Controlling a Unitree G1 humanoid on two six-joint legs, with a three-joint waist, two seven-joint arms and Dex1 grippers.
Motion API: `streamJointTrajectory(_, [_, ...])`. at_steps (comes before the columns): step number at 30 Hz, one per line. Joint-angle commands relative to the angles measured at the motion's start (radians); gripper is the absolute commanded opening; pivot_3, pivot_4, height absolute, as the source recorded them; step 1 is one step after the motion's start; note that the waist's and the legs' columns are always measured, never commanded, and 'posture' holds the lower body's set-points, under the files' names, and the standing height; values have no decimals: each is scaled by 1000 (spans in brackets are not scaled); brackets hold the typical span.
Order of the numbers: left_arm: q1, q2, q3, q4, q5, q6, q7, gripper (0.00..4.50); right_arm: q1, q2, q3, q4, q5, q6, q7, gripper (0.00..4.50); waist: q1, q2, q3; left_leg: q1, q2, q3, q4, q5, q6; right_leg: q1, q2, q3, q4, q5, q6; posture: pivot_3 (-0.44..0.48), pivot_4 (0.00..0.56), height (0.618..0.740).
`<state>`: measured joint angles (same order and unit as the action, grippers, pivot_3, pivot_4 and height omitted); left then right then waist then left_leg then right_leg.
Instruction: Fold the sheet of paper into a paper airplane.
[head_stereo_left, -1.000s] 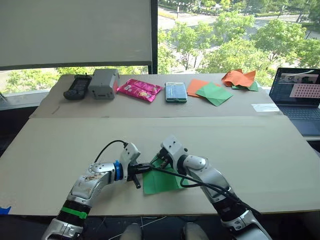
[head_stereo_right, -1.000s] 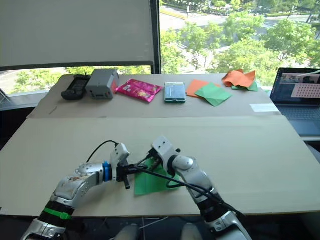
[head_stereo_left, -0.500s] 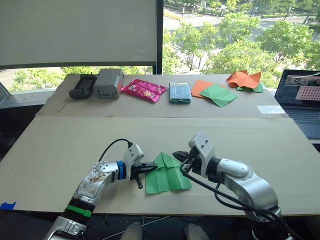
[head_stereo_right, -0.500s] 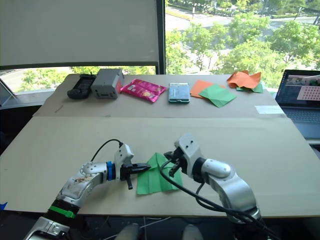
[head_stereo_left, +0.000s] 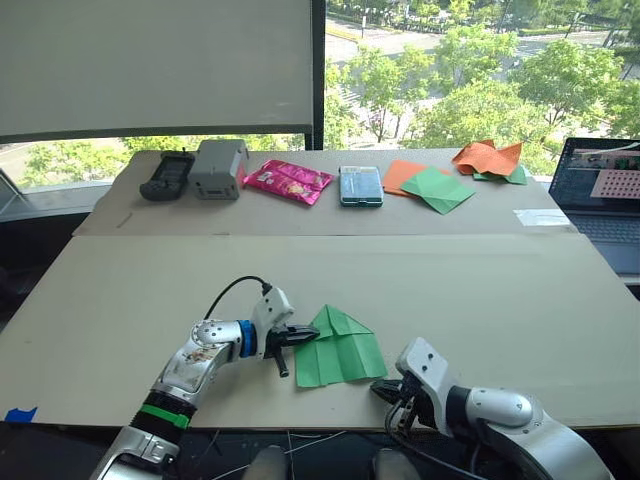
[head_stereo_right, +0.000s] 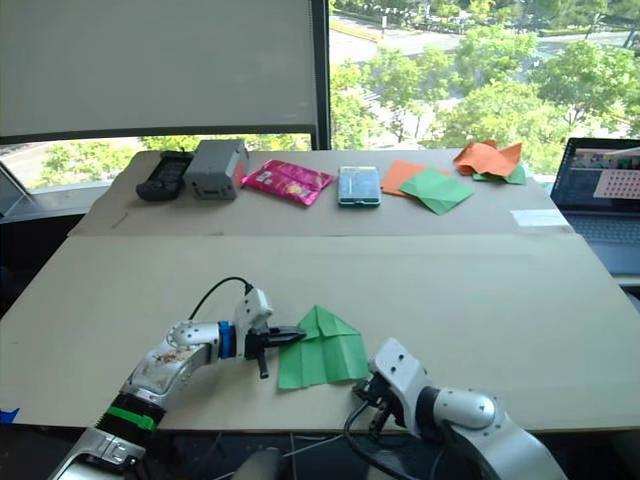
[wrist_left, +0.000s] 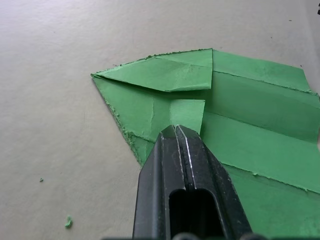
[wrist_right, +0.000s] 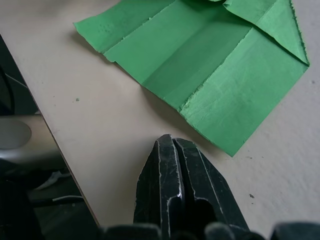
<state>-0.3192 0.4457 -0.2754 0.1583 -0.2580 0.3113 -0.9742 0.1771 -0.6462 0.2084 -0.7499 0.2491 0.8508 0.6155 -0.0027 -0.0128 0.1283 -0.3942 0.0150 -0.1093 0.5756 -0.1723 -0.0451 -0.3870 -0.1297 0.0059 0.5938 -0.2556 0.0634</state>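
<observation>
The sheet of paper (head_stereo_left: 340, 351), bright green and creased, lies flat near the table's front edge, with flaps folded into a point at its far end (wrist_left: 160, 72). My left gripper (head_stereo_left: 296, 338) is shut, and its tips rest on the paper's left side, over a small folded flap (wrist_left: 186, 111). My right gripper (head_stereo_left: 384, 391) is shut and hangs at the table's front edge, just off the paper's near right corner (wrist_right: 235, 145), touching nothing. No separate paper airplane is in view.
Along the far table stand a black device (head_stereo_left: 166, 173), a grey box (head_stereo_left: 218, 166), a pink packet (head_stereo_left: 290, 181), a teal case (head_stereo_left: 360, 185), flat orange and green sheets (head_stereo_left: 428, 186) and crumpled orange paper (head_stereo_left: 487, 158). A laptop (head_stereo_left: 603, 190) sits at the far right.
My right gripper has drawn back off the paper toward me, down to the table's front edge. The left gripper stays at the paper's left side. The paper lies unmoved.
</observation>
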Motion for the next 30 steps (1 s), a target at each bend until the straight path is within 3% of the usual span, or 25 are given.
streamJointTrajectory(1, [22,5,-51,106,79,13,6,16,26,3,56,14,-56,-10,-65,0,2,-1,-1,0,0,0,0,0,0,0,0,0,0,0,0,0,150,706])
streamJointTrajectory(8, [-9,-10,-59,127,92,14,-5,16,15,68,-4,71,-83,-17,-175,0,3,-2,-2,1,3,0,2,0,0,0,-3,-6,-2,0,0,0,150,706])
streamJointTrajectory(12, [-13,6,-71,121,103,7,-33,16,76,166,-65,84,-57,-107,-228,0,4,-1,-2,-5,4,0,5,0,-1,0,-5,-12,-6,0,0,0,150,706])
streamJointTrajectory(19, [-20,-23,-76,152,119,-6,-19,16,65,288,-89,119,-23,-191,-263,0,14,1,-2,-7,2,0,5,0,-1,0,-12,-19,-6,0,1,0,150,706])
streamJointTrajectory(22, [-17,-27,-77,157,126,-16,-25,16,47,353,-110,130,23,-232,-252,0,16,3,-2,-7,2,1,5,0,-1,0,-13,-20,-3,0,1,0,150,706])
streamJointTrajectory(30, [-47,-34,-69,181,132,-18,-22,16,-123,371,-69,215,48,-256,-177,0,18,4,-2,-9,0,1,5,0,-1,0,-15,-22,0,1,2,0,150,706])
